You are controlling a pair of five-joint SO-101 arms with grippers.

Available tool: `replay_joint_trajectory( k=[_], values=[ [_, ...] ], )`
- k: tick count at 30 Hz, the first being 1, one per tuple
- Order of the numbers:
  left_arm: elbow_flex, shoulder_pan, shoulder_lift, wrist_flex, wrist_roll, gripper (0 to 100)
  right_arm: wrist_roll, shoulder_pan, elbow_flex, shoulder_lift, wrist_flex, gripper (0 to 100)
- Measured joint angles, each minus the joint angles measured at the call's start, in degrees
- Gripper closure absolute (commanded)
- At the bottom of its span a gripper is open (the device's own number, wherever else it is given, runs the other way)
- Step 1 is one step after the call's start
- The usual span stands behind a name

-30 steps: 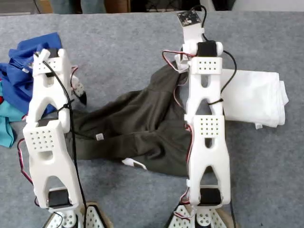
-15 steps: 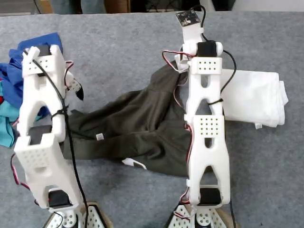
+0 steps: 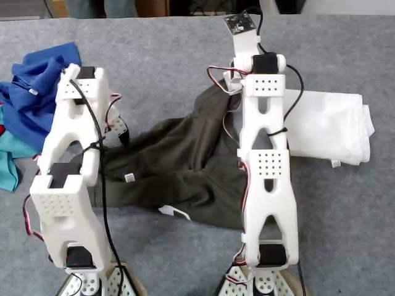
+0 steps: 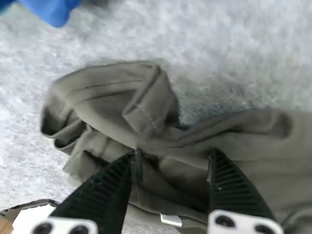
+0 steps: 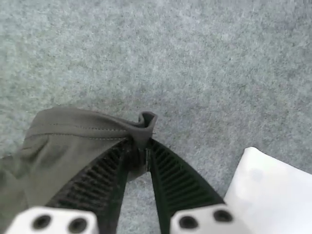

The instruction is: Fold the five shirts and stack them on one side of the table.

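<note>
An olive shirt [image 3: 179, 166] lies crumpled across the middle of the grey table. My left gripper [image 3: 121, 132] hangs over its left end; in the left wrist view it [image 4: 174, 155] is open, its black fingers [image 4: 105, 190] straddling a bunched sleeve [image 4: 122, 105]. My right gripper [image 3: 229, 86] is at the shirt's far end, shut on a pinched fold of olive cloth [image 5: 144, 127]. A folded white shirt [image 3: 330, 126] lies to the right of the right arm.
A heap of blue shirts [image 3: 34, 86] with a teal one [image 3: 9, 163] sits at the table's left edge. Bare grey felt [image 3: 154, 55] stretches along the far side. A corner of the white shirt [image 5: 265, 187] lies beside the right gripper.
My left arm swung right, away from the blue heap, and its gripper now sits over the olive shirt's left end. The right arm shifted only slightly, still holding the cloth.
</note>
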Motion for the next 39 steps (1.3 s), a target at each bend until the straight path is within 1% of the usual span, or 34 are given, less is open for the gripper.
replay_joint_trajectory(
  k=[5, 13, 17, 23, 28, 37, 39],
  values=[
    [0.0, -2.2, 0.3, -0.9, 2.7, 77, 0.0, -0.1, 0.0, 0.0, 0.0, 98.5],
    [0.0, -4.0, 0.4, -1.3, 4.9, 77, 0.0, -0.1, 0.0, 0.0, 0.0, 98.5],
    [1.8, -4.5, 0.4, -4.7, 7.6, 77, 0.0, -0.1, 0.0, 0.0, 0.0, 98.5],
    [4.6, -2.5, 0.4, -10.1, 11.1, 87, 0.0, -0.1, 0.0, 0.0, 0.0, 98.5],
    [4.6, -2.5, 0.5, -11.8, 11.8, 88, 0.0, -0.1, 0.0, 0.0, 0.0, 98.5],
    [4.6, -2.5, 0.5, -11.9, 11.8, 88, 0.0, -0.1, 0.0, 0.0, -0.2, 98.5],
    [4.6, -2.5, 0.5, -11.9, 11.8, 90, 0.0, -0.1, 0.0, 0.0, -0.4, 98.5]
  ],
)
